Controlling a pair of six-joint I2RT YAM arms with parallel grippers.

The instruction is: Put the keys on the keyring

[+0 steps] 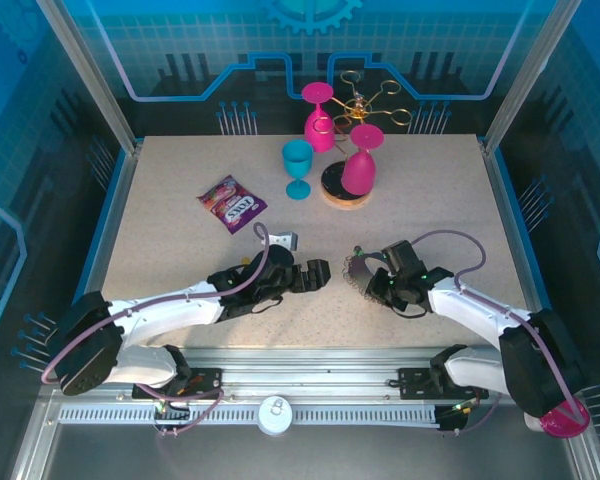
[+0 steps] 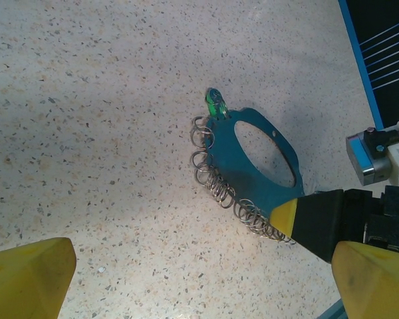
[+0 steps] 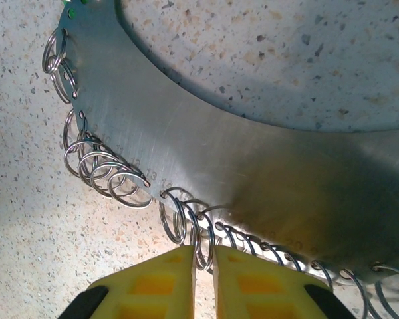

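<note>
The keyring (image 1: 356, 266) is a wide flat metal hoop (image 2: 263, 179) lying on the table, its edge fringed with small split rings (image 3: 106, 176). A tiny green-headed key (image 2: 216, 104) hangs at its far end. My right gripper (image 3: 203, 256) is nearly shut, its yellow fingertips (image 3: 159, 279) pinching one of the small split rings (image 3: 201, 236) on the hoop's near edge. In the left wrist view its yellow tip (image 2: 284, 218) sits against the hoop's rim. My left gripper (image 2: 203, 259) hovers open just left of the hoop (image 1: 315, 272), with nothing between its fingers (image 2: 30, 279).
A purple candy packet (image 1: 232, 203) lies left of centre. At the back stand a blue goblet (image 1: 298, 165), two pink goblets (image 1: 318, 115) (image 1: 361, 168), a round wooden base (image 1: 342, 196) and a gold wire stand (image 1: 365, 103). The table's blue edge (image 2: 359, 60) runs close by.
</note>
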